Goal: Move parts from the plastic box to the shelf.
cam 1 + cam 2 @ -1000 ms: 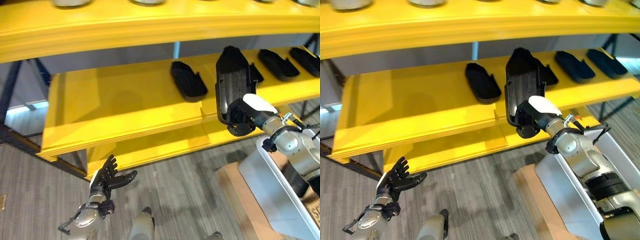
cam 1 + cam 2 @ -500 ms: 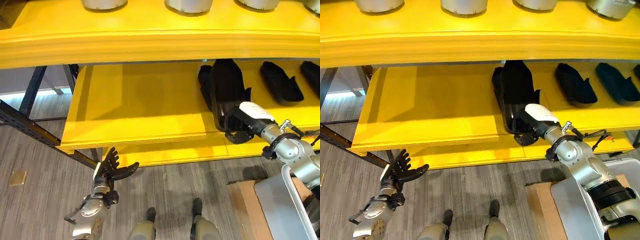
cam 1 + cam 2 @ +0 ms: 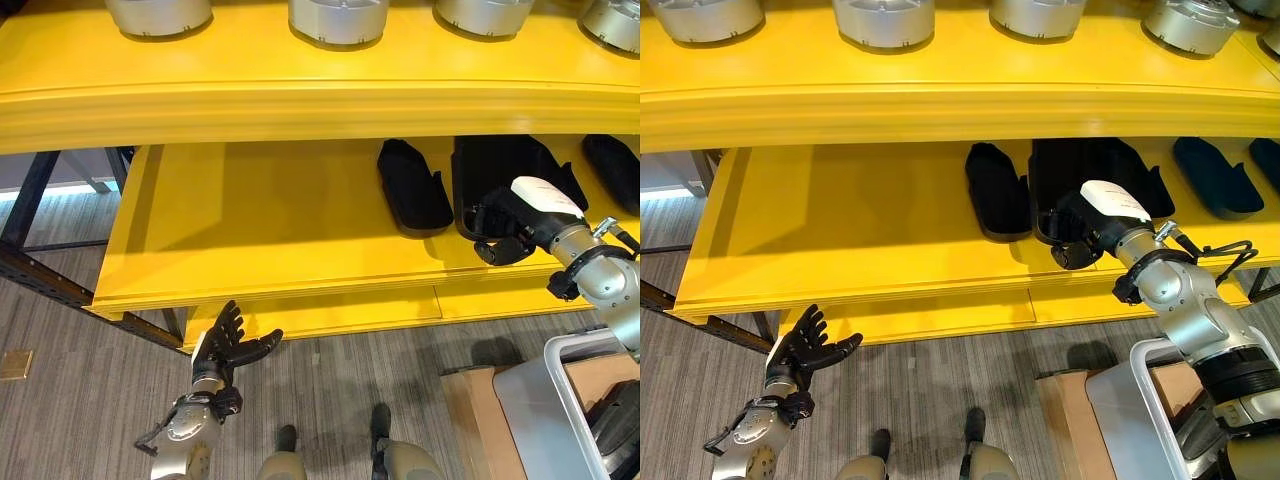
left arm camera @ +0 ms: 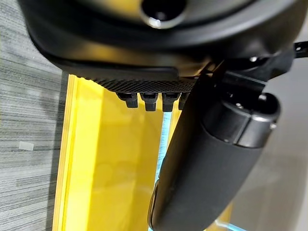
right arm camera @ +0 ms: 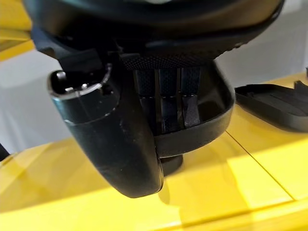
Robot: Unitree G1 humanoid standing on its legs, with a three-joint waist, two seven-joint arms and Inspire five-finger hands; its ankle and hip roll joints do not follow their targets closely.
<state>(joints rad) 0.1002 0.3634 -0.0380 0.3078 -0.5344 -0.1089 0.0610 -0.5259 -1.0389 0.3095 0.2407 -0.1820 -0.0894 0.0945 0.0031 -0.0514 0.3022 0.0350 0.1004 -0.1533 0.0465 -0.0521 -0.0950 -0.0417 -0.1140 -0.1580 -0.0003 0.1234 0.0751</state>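
Your right hand (image 3: 1080,228) has its fingers and thumb curled round the near end of a large black moulded plastic part (image 3: 1090,180), which now lies over the middle board of the yellow metal shelf (image 3: 860,215). It sits just beside a smaller black shoe-shaped part (image 3: 997,190) on its left, with more black parts (image 3: 1212,176) further right. In the right wrist view the fingers (image 5: 171,98) wrap the part's rim while its underside hangs just above the yellow board, so you are in the placing step.

Next, lower the part until it rests flat, then loosen the fingers and draw the hand straight back toward you, keeping clear of the neighbouring part.

Your left hand (image 3: 226,347) hangs low in front of the shelf, fingers spread and holding nothing. The grey plastic box (image 3: 1140,415) stands at your lower right.
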